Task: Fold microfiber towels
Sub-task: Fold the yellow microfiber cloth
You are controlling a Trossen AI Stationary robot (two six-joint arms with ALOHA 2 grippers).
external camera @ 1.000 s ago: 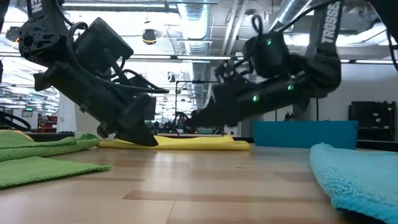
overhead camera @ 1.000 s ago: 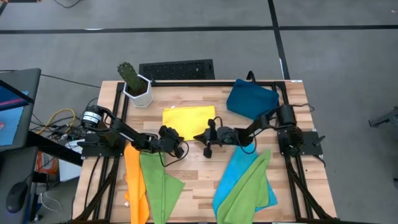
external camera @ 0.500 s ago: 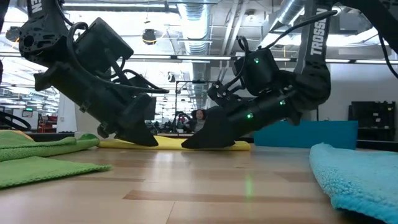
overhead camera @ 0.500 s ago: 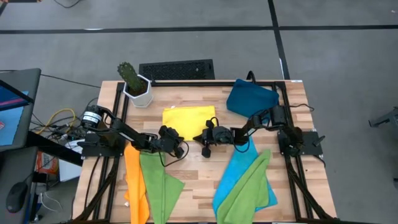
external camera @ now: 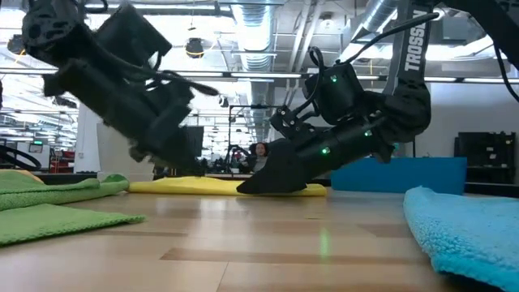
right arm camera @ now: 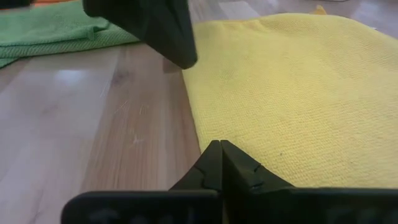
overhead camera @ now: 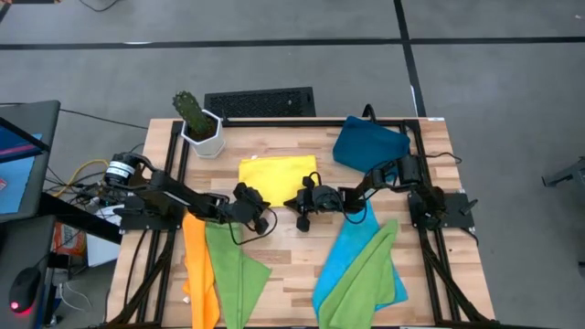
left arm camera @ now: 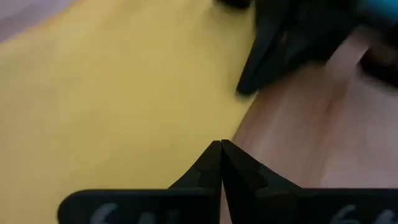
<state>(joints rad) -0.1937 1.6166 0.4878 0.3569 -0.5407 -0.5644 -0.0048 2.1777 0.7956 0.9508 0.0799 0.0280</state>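
Both pincers shut, empty: left pincer (overhead camera: 266, 219), right pincer (overhead camera: 303, 212) at yellow towel (overhead camera: 277, 171) near edge. Risk: closed tips slide, bunching cloth.

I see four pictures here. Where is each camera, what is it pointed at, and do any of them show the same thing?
High view: above the table, facing straight down; both arms, left claw and right claw, below the yellow towel.
Low view: at table height, looking level across into the room; both arms come down from above.
Left wrist view: on the left arm, looking past its own shut claw at the towel's edge.
Right wrist view: on the right arm, past its own shut claw.
Shared: both wrist views show the yellow towel and the other arm's claw.
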